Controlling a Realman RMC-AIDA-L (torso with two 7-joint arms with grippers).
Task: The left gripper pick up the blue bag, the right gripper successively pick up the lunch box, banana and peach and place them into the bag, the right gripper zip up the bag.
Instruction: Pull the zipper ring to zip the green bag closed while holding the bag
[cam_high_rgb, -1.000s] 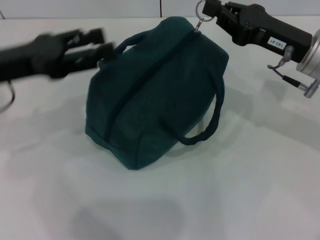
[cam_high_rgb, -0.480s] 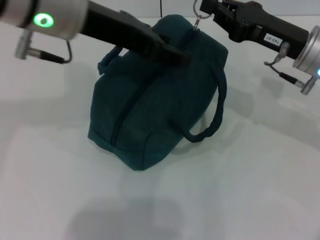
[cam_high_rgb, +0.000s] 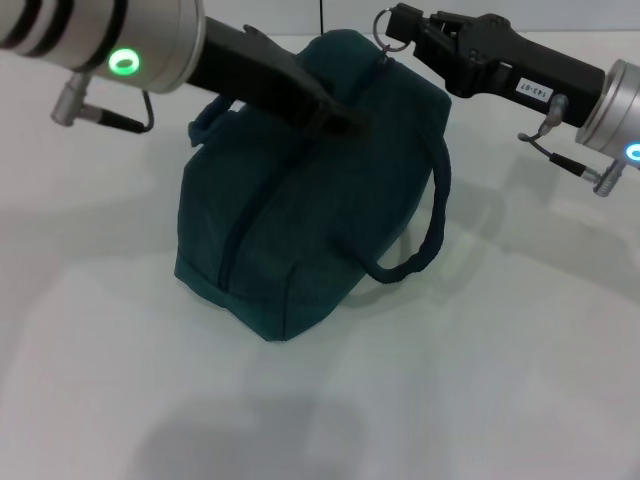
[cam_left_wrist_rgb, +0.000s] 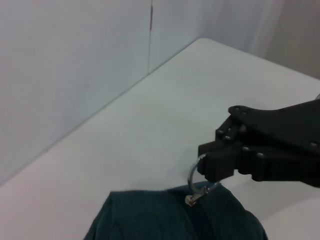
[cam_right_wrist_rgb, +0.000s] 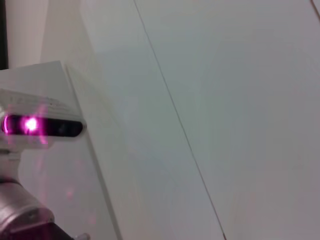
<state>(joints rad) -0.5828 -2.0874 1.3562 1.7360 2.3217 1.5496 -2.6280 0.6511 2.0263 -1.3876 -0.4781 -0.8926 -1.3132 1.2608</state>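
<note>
The blue bag (cam_high_rgb: 300, 220) stands on the white table (cam_high_rgb: 500, 380) with its zip line shut along the top. At the bag's far end, my right gripper (cam_high_rgb: 398, 28) is shut on the ring zip pull (cam_high_rgb: 386, 30). The left wrist view shows that same right gripper (cam_left_wrist_rgb: 207, 170) pinching the ring zip pull (cam_left_wrist_rgb: 195, 176) above the blue bag (cam_left_wrist_rgb: 175, 222). My left gripper (cam_high_rgb: 340, 115) lies low across the bag's top, near the far handle (cam_high_rgb: 205, 125). The lunch box, banana and peach are out of view.
The near handle (cam_high_rgb: 428, 235) hangs loose down the bag's right side. A wall (cam_left_wrist_rgb: 75, 65) runs along the table's far edge. The right wrist view holds only wall panels (cam_right_wrist_rgb: 225, 100) and a lit camera unit (cam_right_wrist_rgb: 35, 125).
My left arm swung in from the left and now reaches over the bag's top. The right gripper drifted a little leftward with the ring in it. The bag shifted slightly.
</note>
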